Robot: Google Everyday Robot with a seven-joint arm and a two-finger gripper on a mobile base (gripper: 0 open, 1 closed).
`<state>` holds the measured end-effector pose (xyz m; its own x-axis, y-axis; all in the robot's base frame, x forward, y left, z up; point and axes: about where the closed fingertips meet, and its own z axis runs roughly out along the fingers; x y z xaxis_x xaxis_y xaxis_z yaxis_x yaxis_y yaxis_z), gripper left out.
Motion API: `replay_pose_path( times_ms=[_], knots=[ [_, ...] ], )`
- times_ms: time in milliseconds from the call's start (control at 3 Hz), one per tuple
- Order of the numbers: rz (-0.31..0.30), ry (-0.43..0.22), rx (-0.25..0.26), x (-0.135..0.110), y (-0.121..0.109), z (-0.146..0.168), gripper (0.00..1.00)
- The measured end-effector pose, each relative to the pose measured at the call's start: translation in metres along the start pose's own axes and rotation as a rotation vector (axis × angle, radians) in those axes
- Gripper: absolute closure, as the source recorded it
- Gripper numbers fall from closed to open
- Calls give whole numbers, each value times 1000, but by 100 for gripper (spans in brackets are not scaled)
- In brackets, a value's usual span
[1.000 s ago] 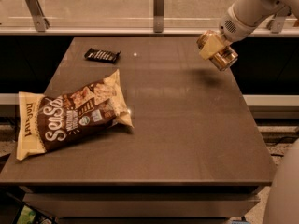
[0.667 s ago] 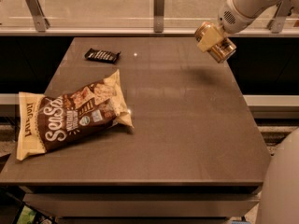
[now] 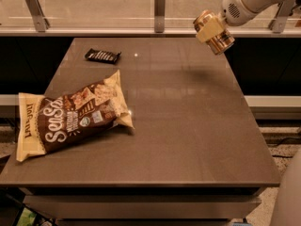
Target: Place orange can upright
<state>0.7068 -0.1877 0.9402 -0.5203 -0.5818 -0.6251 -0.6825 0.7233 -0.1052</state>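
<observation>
The orange can [image 3: 220,42] is a small coppery can with silver ends, held tilted in the air above the table's far right corner. My gripper [image 3: 210,29] is shut on the can, with its pale fingers [image 3: 209,31] clamped across the can's middle. The white arm [image 3: 251,1] comes in from the upper right. The can does not touch the table [image 3: 188,126].
A large brown chip bag [image 3: 73,114] lies on the table's left side, overhanging the left edge. A small dark snack bar [image 3: 102,56] lies at the far left. A glass rail with metal posts [image 3: 160,8] runs behind the table.
My gripper has lifted the can up and slightly toward the back of the table, from already clear of the surface to a little higher above the far right corner.
</observation>
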Motion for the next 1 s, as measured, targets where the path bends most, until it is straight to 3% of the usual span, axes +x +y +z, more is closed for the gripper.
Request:
replay_pose_path(
  times_ms=[333,1000],
  knots=[
    [6,-104,-31,-1,0,2,100],
    [29,-249,-73,6,1,6,100]
  ],
)
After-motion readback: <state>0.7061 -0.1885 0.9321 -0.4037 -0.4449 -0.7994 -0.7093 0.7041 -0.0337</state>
